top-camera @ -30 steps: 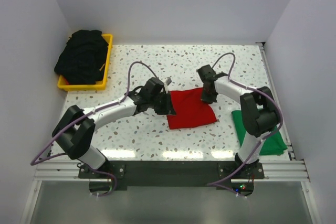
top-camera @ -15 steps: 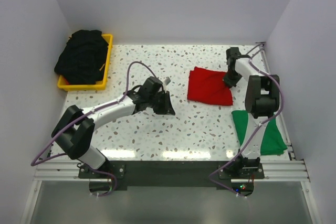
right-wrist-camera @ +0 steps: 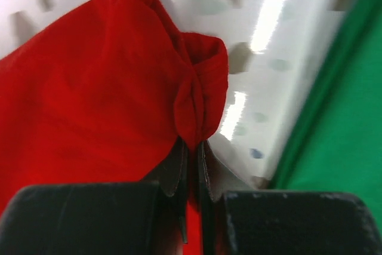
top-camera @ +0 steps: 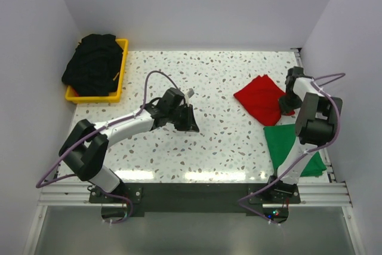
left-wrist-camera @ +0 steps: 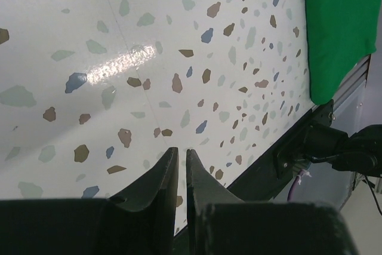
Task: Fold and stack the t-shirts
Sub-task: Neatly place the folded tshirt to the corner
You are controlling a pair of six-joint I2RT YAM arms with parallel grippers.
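Observation:
The folded red t-shirt lies at the right of the table, its near corner just above the folded green t-shirt. My right gripper is shut on a bunched corner of the red t-shirt; the green t-shirt shows at the right of the right wrist view. My left gripper is shut and empty, hovering low over the bare table middle. The green t-shirt shows far off in the left wrist view. Black t-shirts are heaped in the yellow tray.
The yellow tray stands at the back left corner. White walls close in the table on three sides. A metal rail runs along the table's right edge beside the green t-shirt.
My right gripper has dragged the red t-shirt from the table middle to the right, next to the green one. My left gripper has stayed shut near the middle.

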